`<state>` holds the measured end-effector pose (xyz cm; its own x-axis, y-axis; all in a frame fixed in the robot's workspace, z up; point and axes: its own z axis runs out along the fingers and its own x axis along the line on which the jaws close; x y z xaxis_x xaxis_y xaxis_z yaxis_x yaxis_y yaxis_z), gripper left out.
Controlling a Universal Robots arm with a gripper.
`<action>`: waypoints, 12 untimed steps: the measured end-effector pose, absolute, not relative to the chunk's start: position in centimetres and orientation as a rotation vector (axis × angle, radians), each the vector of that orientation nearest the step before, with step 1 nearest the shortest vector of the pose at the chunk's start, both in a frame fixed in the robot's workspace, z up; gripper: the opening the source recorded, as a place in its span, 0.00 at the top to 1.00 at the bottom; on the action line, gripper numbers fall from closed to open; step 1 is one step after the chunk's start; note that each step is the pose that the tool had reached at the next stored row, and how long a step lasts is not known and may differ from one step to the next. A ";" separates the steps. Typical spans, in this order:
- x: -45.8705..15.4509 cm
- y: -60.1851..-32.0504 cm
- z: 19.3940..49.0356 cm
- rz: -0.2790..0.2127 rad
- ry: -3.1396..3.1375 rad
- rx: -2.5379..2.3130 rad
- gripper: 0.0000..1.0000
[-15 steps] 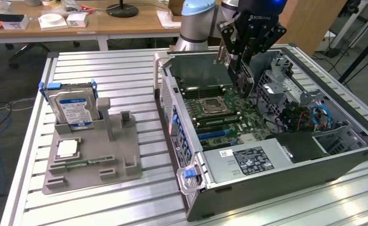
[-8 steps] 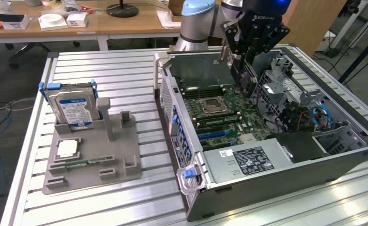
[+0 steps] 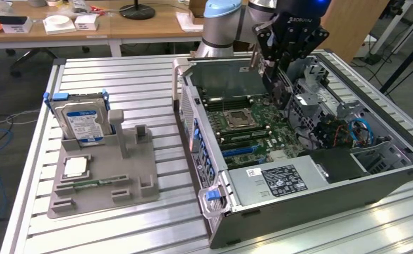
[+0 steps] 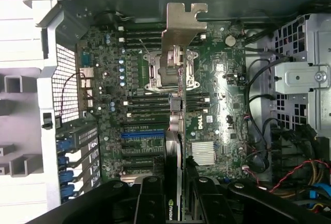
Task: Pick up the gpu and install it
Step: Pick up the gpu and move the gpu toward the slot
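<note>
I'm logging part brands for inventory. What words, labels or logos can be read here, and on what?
"NVIDIA": on the gpu, along its edge.
Lettering on the gripper: blurred, unreadable.
Label on the power supply: too small to read.
Label on the hard drive: too small to read.
Print on the motherboard: too small to read.

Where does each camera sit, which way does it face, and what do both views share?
Exterior view: off the arm, raised, looking down on the table, the open computer case and, at its left, a hard drive; the arm and claw show.
Wrist view: on the wrist, looking along the claw into the case at the motherboard; the claw's fingers show.
Shared: the gpu gripped in the claw, the motherboard, the case.
</note>
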<state>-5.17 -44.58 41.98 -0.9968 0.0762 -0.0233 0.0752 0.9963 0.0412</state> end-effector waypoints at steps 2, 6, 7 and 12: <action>-5.0 -44.6 42.0 0.063 3.114 0.118 0.74; -4.6 -44.6 42.0 0.063 3.114 0.118 0.74; -4.5 -44.6 42.0 0.063 3.114 0.118 0.74; -4.1 -44.6 42.0 0.063 3.114 0.118 0.74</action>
